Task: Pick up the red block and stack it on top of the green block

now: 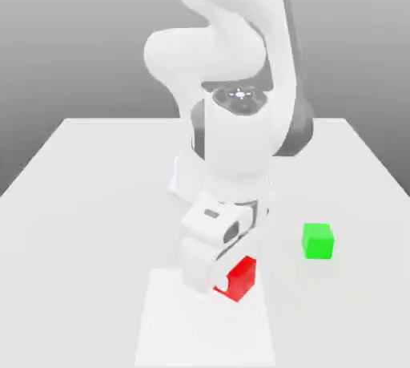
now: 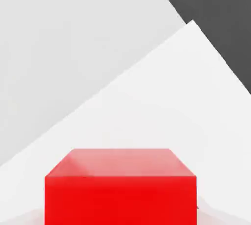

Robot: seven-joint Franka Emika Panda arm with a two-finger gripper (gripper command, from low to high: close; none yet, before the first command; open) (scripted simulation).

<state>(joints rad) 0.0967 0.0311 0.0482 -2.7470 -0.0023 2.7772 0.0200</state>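
Observation:
The red block (image 1: 239, 278) is held in my gripper just above the front middle of the white table, partly covered by my tilted hand. My gripper (image 1: 218, 276) is low, holding the block from its exterior-view left side. In the hand view the red block (image 2: 120, 187) looms very close, its top face and one side face showing. The green block (image 1: 318, 240) rests alone on the table to the exterior view's right of the red one and a little farther back, about a block's width of bare table between them.
A brighter white rectangular patch (image 1: 200, 326) lies on the table (image 1: 88, 198) under and in front of the red block. The arm's bulky white links (image 1: 232, 142) rise behind the hand. A dark area (image 2: 215, 13) lies beyond the table edge in the hand view.

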